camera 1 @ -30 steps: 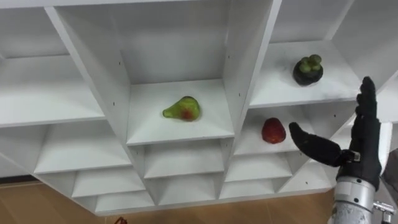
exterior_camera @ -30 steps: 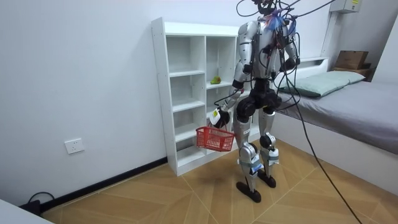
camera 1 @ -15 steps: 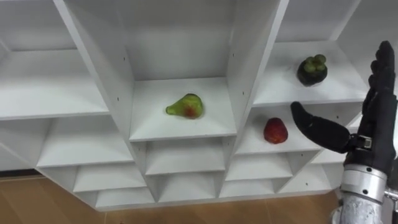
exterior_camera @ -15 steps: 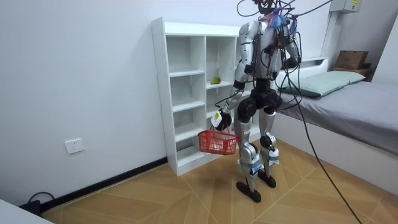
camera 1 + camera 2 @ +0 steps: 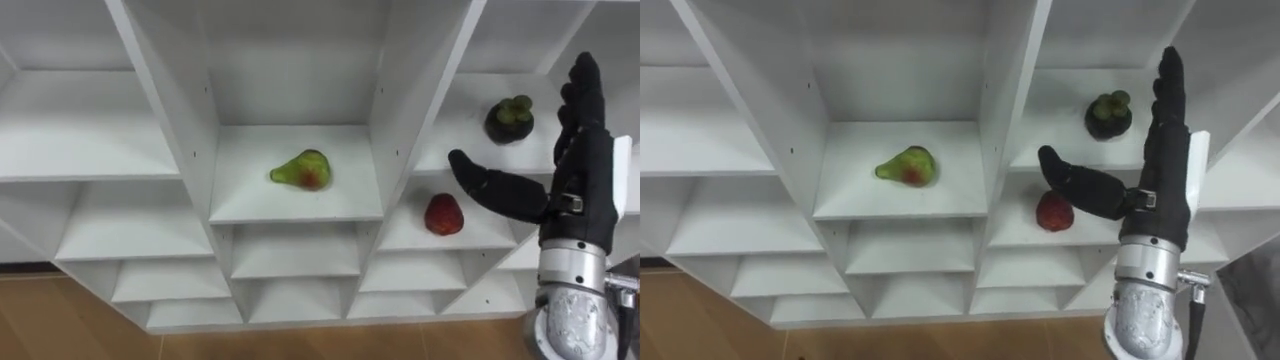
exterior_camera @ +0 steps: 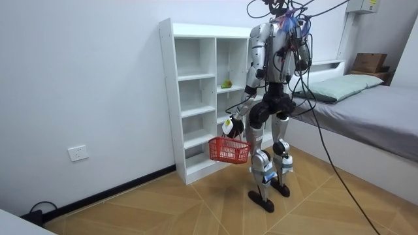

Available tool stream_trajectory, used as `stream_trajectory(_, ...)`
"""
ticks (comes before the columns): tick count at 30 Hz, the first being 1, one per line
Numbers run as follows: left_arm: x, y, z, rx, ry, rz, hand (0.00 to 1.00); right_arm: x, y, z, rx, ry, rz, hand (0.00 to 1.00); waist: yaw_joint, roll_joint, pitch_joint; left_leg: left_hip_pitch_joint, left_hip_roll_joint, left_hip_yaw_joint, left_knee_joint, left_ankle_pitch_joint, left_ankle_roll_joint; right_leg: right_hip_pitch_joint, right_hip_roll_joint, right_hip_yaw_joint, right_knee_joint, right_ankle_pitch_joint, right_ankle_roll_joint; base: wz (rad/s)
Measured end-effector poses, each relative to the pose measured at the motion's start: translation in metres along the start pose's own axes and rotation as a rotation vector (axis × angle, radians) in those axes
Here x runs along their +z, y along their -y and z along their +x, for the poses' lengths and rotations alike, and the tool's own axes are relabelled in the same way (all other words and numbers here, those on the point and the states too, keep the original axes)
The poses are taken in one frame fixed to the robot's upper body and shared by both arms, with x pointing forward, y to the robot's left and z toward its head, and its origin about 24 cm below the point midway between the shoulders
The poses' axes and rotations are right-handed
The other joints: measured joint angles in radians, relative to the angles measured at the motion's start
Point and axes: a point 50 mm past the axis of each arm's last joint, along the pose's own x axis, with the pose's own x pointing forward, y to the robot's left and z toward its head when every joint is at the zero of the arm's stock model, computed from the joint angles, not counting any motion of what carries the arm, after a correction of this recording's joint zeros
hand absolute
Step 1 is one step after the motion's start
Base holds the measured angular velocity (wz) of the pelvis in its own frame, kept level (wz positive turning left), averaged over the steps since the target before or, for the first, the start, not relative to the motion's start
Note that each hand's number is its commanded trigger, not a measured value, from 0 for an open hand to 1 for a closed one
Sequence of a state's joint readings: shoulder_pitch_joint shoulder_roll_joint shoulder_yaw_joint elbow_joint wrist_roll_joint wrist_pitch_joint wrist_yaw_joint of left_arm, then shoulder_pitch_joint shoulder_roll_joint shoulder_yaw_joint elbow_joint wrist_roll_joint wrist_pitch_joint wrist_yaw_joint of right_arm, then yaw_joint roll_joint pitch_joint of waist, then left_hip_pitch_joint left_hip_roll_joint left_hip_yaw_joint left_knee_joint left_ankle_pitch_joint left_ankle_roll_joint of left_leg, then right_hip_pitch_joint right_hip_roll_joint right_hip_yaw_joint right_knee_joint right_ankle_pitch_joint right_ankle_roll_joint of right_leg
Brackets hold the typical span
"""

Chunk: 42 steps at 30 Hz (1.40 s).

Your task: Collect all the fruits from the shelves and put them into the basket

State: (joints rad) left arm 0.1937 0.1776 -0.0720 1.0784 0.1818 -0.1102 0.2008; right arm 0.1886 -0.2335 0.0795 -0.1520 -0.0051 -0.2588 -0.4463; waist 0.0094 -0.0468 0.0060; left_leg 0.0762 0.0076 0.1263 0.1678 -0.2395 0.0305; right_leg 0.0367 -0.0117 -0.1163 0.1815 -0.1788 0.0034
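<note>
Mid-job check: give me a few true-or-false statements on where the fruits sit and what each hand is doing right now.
1. The right hand is open, raised before the shelf unit's right column. True.
2. The pear shares a compartment with the red fruit. False: the pear lies alone in the middle column; the red fruit is in the right column.
3. The mangosteen sits one shelf above the red fruit. True.
4. The right hand holds the red fruit. False: it holds nothing; the red fruit lies on its shelf.
5. The red basket hangs from the left hand. True.
</note>
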Motion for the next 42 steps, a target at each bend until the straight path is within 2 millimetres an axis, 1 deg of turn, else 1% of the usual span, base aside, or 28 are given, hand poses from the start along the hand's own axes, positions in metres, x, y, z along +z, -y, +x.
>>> stream_trajectory(2, 0.002, 0.0, 0.001, -0.005, 0.008, 0.008, 1.0, 0.002, 0.0, 0.004, 0.006, 0.012, 0.004, 0.0, -0.002, -0.002, 0.0006, 0.003, 0.0, 0.0, 0.0, 0.0, 0.0, 0.0, 0.0, 0.0, 0.0, 0.0, 0.0, 0.0)
stream_trajectory(5, 0.005, 0.0, 0.001, -0.012, 0.02, 0.023, 1.0, 0.003, 0.004, 0.014, -0.02, 0.032, -0.007, 0.0, -0.001, -0.006, -0.0007, 0.006, 0.0, -0.001, 0.0, 0.0, 0.0, 0.005, 0.0, -0.003, 0.0, 0.0, 0.0, 0.0)
stream_trajectory(8, 0.004, -0.001, 0.001, -0.011, 0.02, 0.023, 1.0, 0.005, 0.006, 0.019, -0.038, 0.045, -0.007, 0.0, -0.002, -0.008, -0.0015, 0.009, -0.001, -0.006, 0.0, 0.0, 0.0, 0.017, -0.001, -0.009, -0.014, 0.001, 0.001, 0.04)
stream_trajectory(11, 0.005, -0.001, 0.001, -0.006, 0.024, 0.014, 1.0, 0.003, 0.011, 0.025, -0.07, 0.044, -0.016, 0.0, -0.002, -0.01, -0.0017, 0.013, -0.001, -0.006, 0.0, 0.0, 0.0, 0.017, -0.001, -0.009, -0.013, 0.002, 0.001, 0.0)
stream_trajectory(22, 0.006, -0.004, 0.0, 0.011, 0.04, -0.001, 1.0, 0.004, 0.03, 0.031, -0.196, 0.056, -0.036, 0.0, -0.005, -0.012, -0.0013, 0.019, -0.002, -0.025, -0.002, 0.0, 0.0, 0.03, -0.001, -0.025, -0.016, 0.002, 0.001, 0.04)
stream_trajectory(27, 0.004, -0.005, 0.0, 0.014, 0.03, -0.009, 1.0, 0.004, 0.031, 0.031, -0.198, 0.053, -0.038, 0.0, -0.003, -0.014, -0.0017, 0.021, -0.002, -0.024, -0.002, 0.0, 0.0, 0.031, -0.002, -0.024, -0.015, 0.002, 0.001, 0.0)
stream_trajectory(31, 0.002, -0.007, 0.0, 0.021, 0.01, -0.017, 1.0, -0.007, 0.031, 0.032, -0.178, -0.007, -0.041, 0.0, -0.003, -0.019, -0.005, 0.021, -0.002, -0.024, -0.001, 0.0, 0.0, 0.031, -0.002, -0.023, -0.015, 0.002, 0.001, 0.0)
stream_trajectory(34, 0.0, -0.009, 0.0, 0.03, -0.004, -0.034, 1.0, -0.016, 0.03, 0.031, -0.152, -0.067, -0.026, 0.0, -0.001, -0.02, -0.006, 0.021, -0.003, -0.025, -0.001, 0.001, 0.0, 0.031, -0.002, -0.024, -0.014, 0.002, 0.001, 0.0)
stream_trajectory(39, -0.003, -0.011, 0.0, 0.037, -0.025, -0.052, 1.0, -0.02, 0.029, 0.032, -0.126, -0.097, -0.021, 0.0, -0.002, -0.022, -0.0061, 0.02, -0.003, -0.028, 0.0, 0.002, 0.0, 0.032, -0.003, -0.026, -0.014, 0.002, 0.001, 0.0)
stream_trajectory(42, -0.005, -0.012, -0.001, 0.035, -0.031, -0.061, 1.0, -0.021, 0.028, 0.034, -0.123, -0.102, -0.022, 0.0, -0.003, -0.028, -0.006, 0.02, -0.003, -0.032, 0.0, 0.002, 0.0, 0.032, -0.003, -0.03, -0.014, 0.002, 0.001, 0.04)
